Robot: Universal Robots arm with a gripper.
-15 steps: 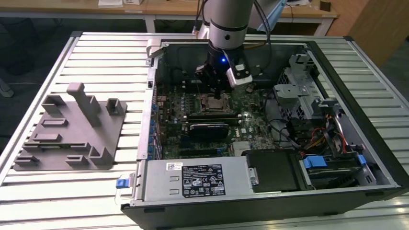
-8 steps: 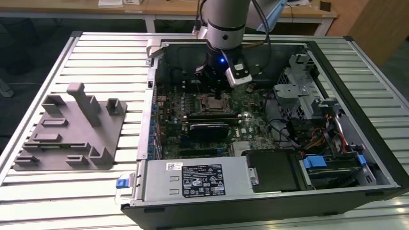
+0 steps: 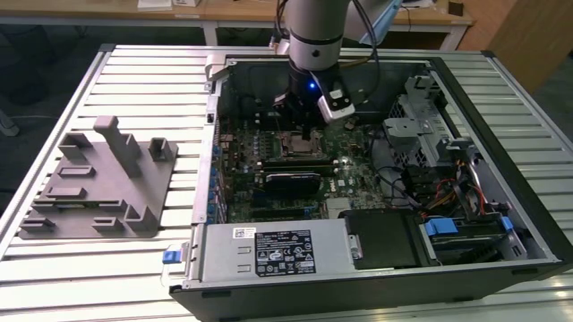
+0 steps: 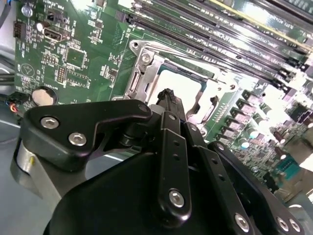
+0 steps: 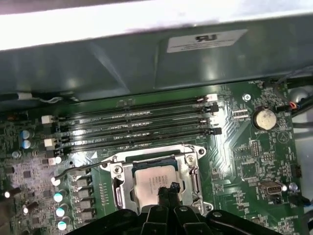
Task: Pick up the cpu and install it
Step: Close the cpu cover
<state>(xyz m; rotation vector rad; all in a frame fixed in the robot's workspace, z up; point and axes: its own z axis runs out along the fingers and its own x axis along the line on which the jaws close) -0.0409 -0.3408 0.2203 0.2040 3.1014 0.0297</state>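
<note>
The cpu (image 5: 152, 177) lies flat inside the metal-framed socket (image 5: 193, 169) on the green motherboard, its silver top facing up. In the second wrist view the cpu (image 4: 180, 84) shows as a bright pale square inside the socket frame (image 4: 141, 73). My gripper (image 5: 167, 188) hangs just above the cpu's near edge, its two black fingertips pressed together and nothing visible between them. In the exterior view the gripper (image 3: 302, 129) reaches down into the open computer case, directly over the socket (image 3: 300, 143).
A grey plastic tray with upright posts (image 3: 98, 181) sits on the slatted table at the exterior view's left. Memory slots (image 5: 137, 129) run beside the socket. The case walls (image 3: 215, 134), power supply (image 3: 278, 249), drive cage (image 3: 421, 127) and cables (image 3: 439, 194) crowd the arm.
</note>
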